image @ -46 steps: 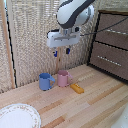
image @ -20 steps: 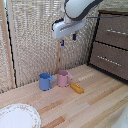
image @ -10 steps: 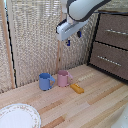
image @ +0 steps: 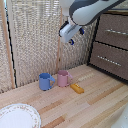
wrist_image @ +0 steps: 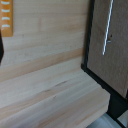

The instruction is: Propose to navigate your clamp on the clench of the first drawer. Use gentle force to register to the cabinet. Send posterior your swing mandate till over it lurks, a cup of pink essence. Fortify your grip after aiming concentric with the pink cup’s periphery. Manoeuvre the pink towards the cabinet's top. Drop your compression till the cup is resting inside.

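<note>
The pink cup (image: 63, 78) stands upright on the wooden table next to a blue mug (image: 45, 81). My clamp (image: 76, 36) hangs high in the air, tilted, above and to the exterior view's right of the cup; its blue-tipped fingers (image: 71, 41) are apart and hold nothing. The cabinet (image: 112, 47) stands at the exterior view's right, and its first drawer (image: 114, 29) is shut behind a silver bar handle (image: 116, 32). The arm covers part of the cabinet's top. The wrist view shows the cabinet front (wrist_image: 112, 50) with one silver handle (wrist_image: 106, 27); neither cup appears there.
A yellow block (image: 77, 88) lies on the table (image: 95, 105) just in front of the cups, also seen as the yellow block (wrist_image: 6, 22). A white plate (image: 19, 116) sits at the near corner. A woven screen (image: 35, 40) stands behind the cups.
The clamp has risen from well above the cups and swung toward the exterior view's right, nearer the cabinet, tilting as it went. The cups have not moved.
</note>
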